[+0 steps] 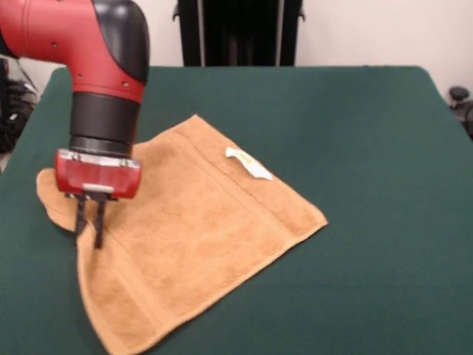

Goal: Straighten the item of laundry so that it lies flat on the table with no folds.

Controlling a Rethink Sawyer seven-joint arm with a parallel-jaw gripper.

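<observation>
The tan terry towel lies spread on the dark green table, left of the middle, turned like a diamond. Its white label lies face up near the far edge, and a border band runs along its right side. The left corner forms a rounded, bunched lobe behind the arm. My gripper slants down at the towel's left edge. Its two black fingers stand close together with their tips in the cloth, pinching the edge. The near corner reaches the picture's bottom edge.
The red and black arm comes down from the top left and hides part of the towel's left side. A black stand is behind the table's far edge. Green cloth stretches to the right of the towel.
</observation>
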